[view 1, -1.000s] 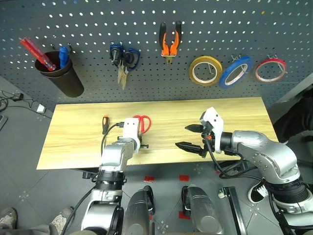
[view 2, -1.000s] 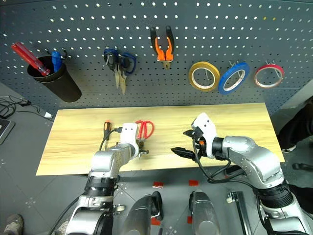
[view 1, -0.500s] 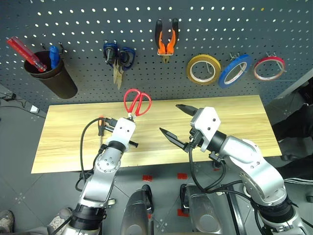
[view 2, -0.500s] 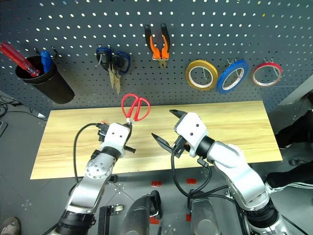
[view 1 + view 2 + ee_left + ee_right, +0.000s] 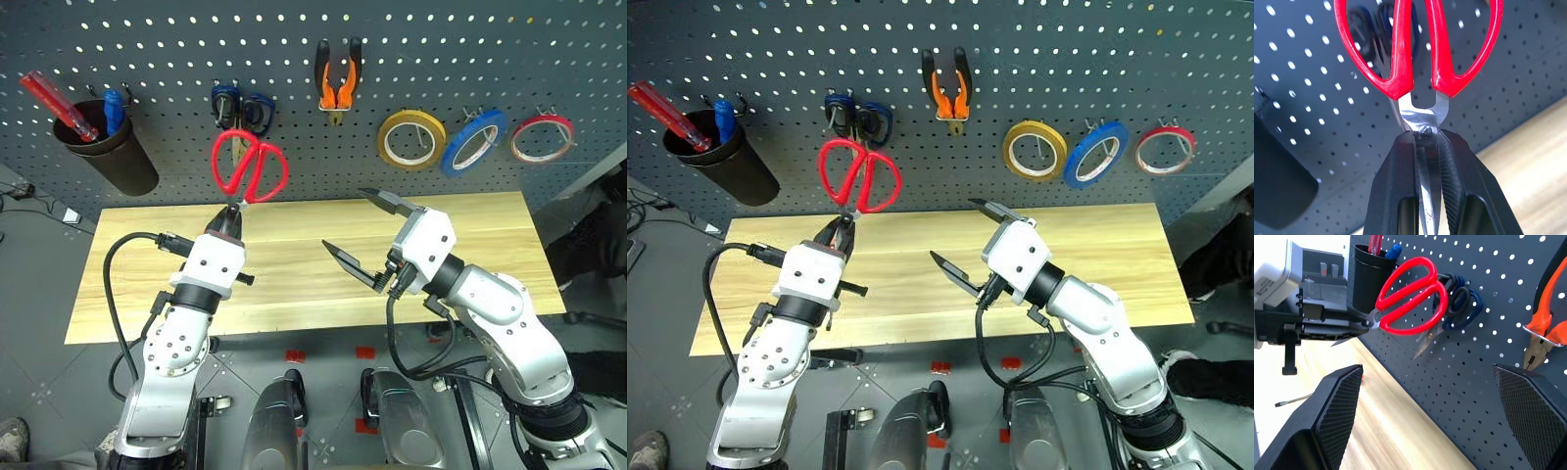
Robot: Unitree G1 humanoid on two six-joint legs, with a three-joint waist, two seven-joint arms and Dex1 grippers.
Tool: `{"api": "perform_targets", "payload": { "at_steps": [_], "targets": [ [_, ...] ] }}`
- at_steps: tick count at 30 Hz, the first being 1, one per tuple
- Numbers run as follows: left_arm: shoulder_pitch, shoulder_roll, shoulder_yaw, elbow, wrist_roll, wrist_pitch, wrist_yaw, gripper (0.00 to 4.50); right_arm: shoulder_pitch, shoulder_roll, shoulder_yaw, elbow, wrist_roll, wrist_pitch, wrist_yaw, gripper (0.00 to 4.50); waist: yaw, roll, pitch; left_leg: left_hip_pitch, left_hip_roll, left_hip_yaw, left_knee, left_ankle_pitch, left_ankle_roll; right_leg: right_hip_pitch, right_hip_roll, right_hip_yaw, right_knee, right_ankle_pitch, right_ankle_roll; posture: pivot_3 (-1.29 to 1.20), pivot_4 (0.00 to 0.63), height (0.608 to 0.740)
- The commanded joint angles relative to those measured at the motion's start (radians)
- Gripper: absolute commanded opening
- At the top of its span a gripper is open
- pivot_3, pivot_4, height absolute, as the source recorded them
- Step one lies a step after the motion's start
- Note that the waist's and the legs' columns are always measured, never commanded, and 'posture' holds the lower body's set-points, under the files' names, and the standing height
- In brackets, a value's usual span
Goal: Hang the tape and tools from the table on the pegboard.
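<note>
Red-handled scissors (image 5: 250,168), orange-and-black pliers (image 5: 338,83), blue tape (image 5: 472,143), dark grey holed pegboard (image 5: 176,39), light wood-grain surface (image 5: 294,264).

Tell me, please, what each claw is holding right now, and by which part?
The left claw holds the red-handled scissors by the blades, handles up. The right claw is open and holds nothing.

The red-handled scissors (image 5: 250,166) sit right in front of the dark blue-handled scissors (image 5: 243,105) on the pegboard (image 5: 176,59). Bare board lies between those and the pliers (image 5: 338,78). Farther right, three tape rolls (image 5: 472,142) crowd it.
</note>
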Motion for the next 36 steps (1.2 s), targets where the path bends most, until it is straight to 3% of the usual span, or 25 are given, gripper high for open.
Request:
{"api": "perform_targets", "payload": {
  "at_steps": [1,16,21,27,33,36],
  "targets": [
    [-0.053,-0.006,0.024,0.028,0.012,-0.006,0.005,0.28,-0.038,0.019,-0.029,-0.006,0.012,-0.023,0.007,4.5,0.0,0.0,0.0,0.0,0.0,0.0,0.0,0.0,0.0,0.0,0.0,0.0,0.0,0.0,0.0,-0.17,0.308,0.74],
    [-0.267,-0.026,0.006,0.325,-0.005,-0.103,0.002,0.28,-0.146,0.044,-0.067,0.095,0.031,-0.033,0.037,4.5,-0.002,-0.001,-0.001,0.0,0.0,-0.001,0.007,0.0,0.001,0.001,0.0,-0.001,0.005,0.0,0.0,-0.2,0.311,0.74],
    [-0.296,-0.053,0.007,0.379,-0.039,-0.074,-0.024,1.91,-0.154,0.066,-0.063,0.104,0.035,-0.02,0.031,4.5,-0.002,-0.001,-0.001,0.0,0.0,-0.001,0.01,0.0,0.001,0.002,0.0,-0.001,0.007,0.0,0.0,-0.21,0.314,0.74],
    [-0.175,-0.036,0.034,0.357,-0.133,0.021,-0.143,3.77,-0.082,0.068,-0.007,0.085,0.017,0.16,0.001,4.5,-0.006,-0.001,-0.001,0.0,0.001,-0.001,0.009,0.0,0.001,0.001,0.0,0.0,0.007,0.0,0.0,-0.22,0.329,0.74],
    [-0.098,-0.005,0.176,0.354,-0.272,0.238,-0.197,3.77,-0.072,0.144,-0.002,-0.012,0.129,0.588,-0.078,4.5,-0.006,-0.001,-0.001,0.0,0.001,-0.002,0.01,0.0,0.001,0.001,0.0,0.0,0.009,0.0,-0.001,-0.19,0.352,0.74],
    [-0.138,0.02,0.284,0.392,-0.363,0.397,-0.199,3.77,-0.119,0.195,-0.009,-0.036,0.2,0.738,-0.081,4.5,-0.003,-0.001,-0.001,0.001,0.001,-0.003,0.01,0.0,0.001,0.001,0.0,-0.001,0.009,0.001,-0.001,-0.18,0.362,0.74]
  ]
}}
